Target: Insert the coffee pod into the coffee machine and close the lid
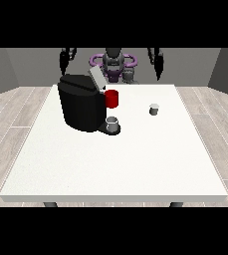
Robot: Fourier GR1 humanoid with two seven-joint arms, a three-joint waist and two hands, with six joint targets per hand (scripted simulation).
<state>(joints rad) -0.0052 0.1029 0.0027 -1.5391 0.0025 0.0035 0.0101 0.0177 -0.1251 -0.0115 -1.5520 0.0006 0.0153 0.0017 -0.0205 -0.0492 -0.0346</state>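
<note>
The coffee pod, a small grey-and-white cup, stands upright on the white tabletop, alone in the half toward the view's right and toward the robot's end. It is short and squat, with no long axis to line a grasp against, so a reach from above looks the natural way in.

The hand at the view's right hangs raised above the far edge, almost straight behind the pod, well apart from it. The hand at the view's left is also raised, behind the coffee machine, which stands between it and the pod. So the hand at the view's right is the nearer and has the unblocked path. Whether either hand's fingers are spread or closed cannot be told; neither holds anything.

The machine's lid stands tilted open. The red pod holder sits on the machine's front, a grey cup on its drip tray.
</note>
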